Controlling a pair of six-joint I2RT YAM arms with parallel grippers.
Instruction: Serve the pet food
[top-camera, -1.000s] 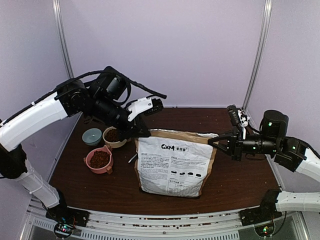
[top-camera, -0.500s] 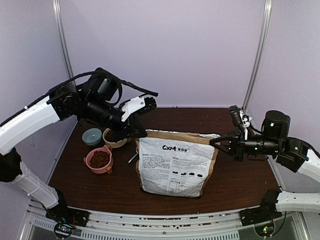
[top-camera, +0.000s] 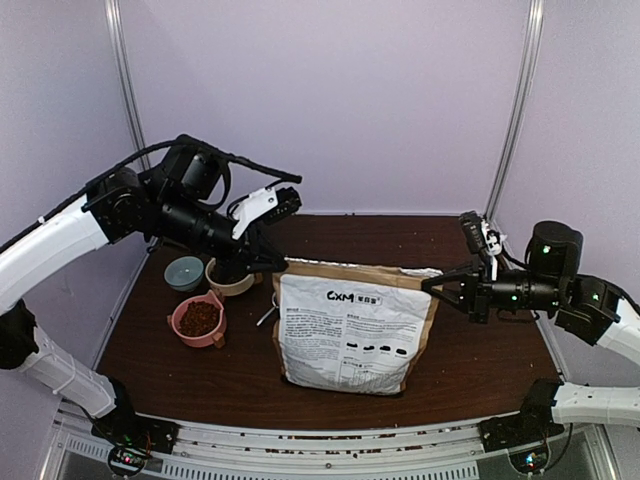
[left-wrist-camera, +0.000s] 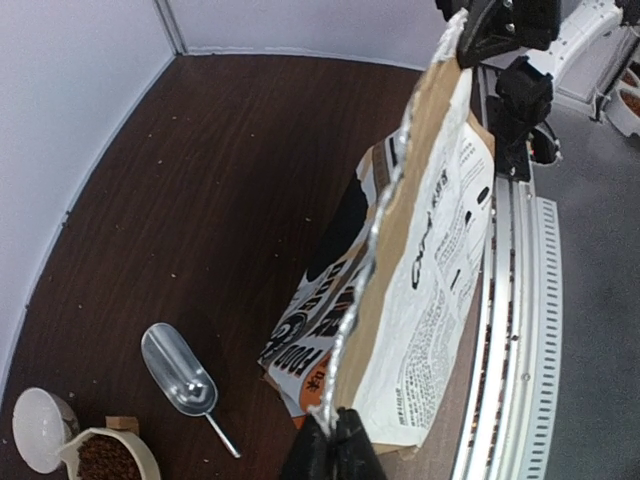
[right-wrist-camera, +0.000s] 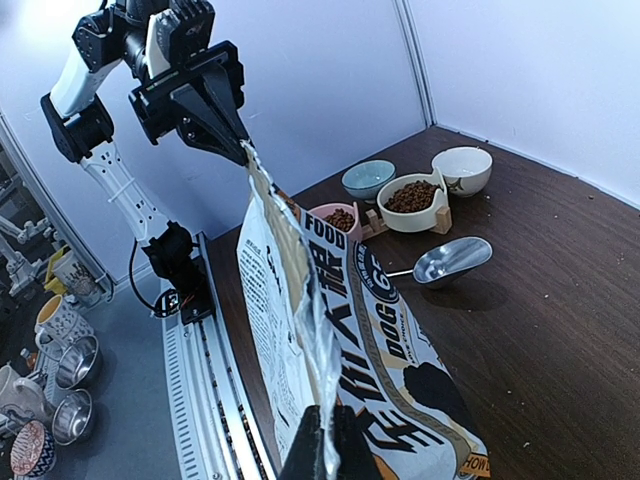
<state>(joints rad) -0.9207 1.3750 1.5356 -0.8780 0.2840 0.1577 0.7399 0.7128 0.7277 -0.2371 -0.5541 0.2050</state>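
Observation:
The printed foil bag (top-camera: 350, 330) stands upright mid-table, its sealed top edge stretched between both grippers. My left gripper (top-camera: 270, 263) is shut on the bag's top left corner; in the left wrist view the gripper (left-wrist-camera: 336, 432) pinches just the tip of the foil edge (left-wrist-camera: 372, 270). My right gripper (top-camera: 432, 284) is shut on the top right corner, also seen as the gripper (right-wrist-camera: 328, 428) clamped on the foil seam (right-wrist-camera: 312, 330). Pet food (top-camera: 199, 317) fills a pink bowl (top-camera: 181, 330), and more pet food (right-wrist-camera: 410, 194) lies in a cream bowl (top-camera: 238, 287).
A teal bowl (top-camera: 184, 272) sits behind the pink one, and a white bowl (right-wrist-camera: 462, 168) is beyond them. A metal scoop (left-wrist-camera: 180, 368) lies on the table between the bowls and the bag. Metal rails (top-camera: 320, 445) run along the near edge.
My left arm has drawn back to the left and upward, still holding the bag's corner. The right gripper has barely moved, and the bag's top edge stays taut.

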